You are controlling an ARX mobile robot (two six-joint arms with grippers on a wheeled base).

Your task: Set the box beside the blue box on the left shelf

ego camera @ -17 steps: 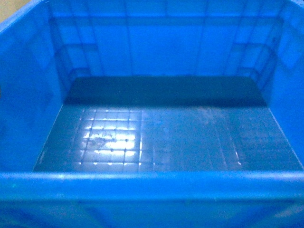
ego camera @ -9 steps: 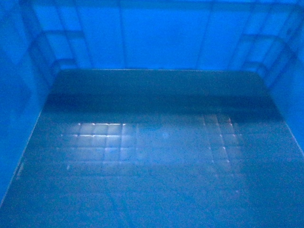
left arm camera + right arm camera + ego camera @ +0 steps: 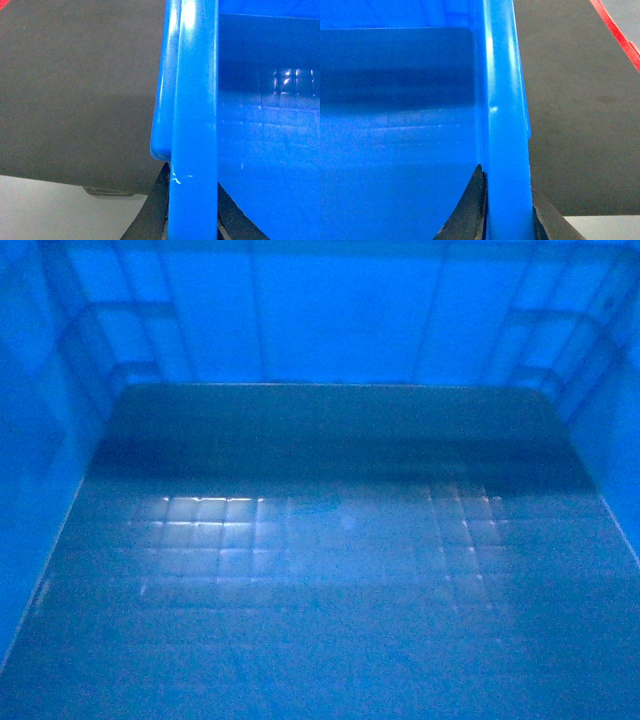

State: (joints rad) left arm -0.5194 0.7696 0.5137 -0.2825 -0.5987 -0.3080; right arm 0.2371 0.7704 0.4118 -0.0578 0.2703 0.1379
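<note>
Head view is filled by the box (image 3: 330,540), carried between both arms – the left gripper (image 3: 192,227) clamps its left rim, the right gripper (image 3: 507,222) its right rim, over a dark floor (image 3: 570,110); no shelf is visible

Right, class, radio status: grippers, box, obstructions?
Left gripper shut on box rim; right gripper likewise. Box fills head view. Shelf unseen, obstructions unknown.
</note>
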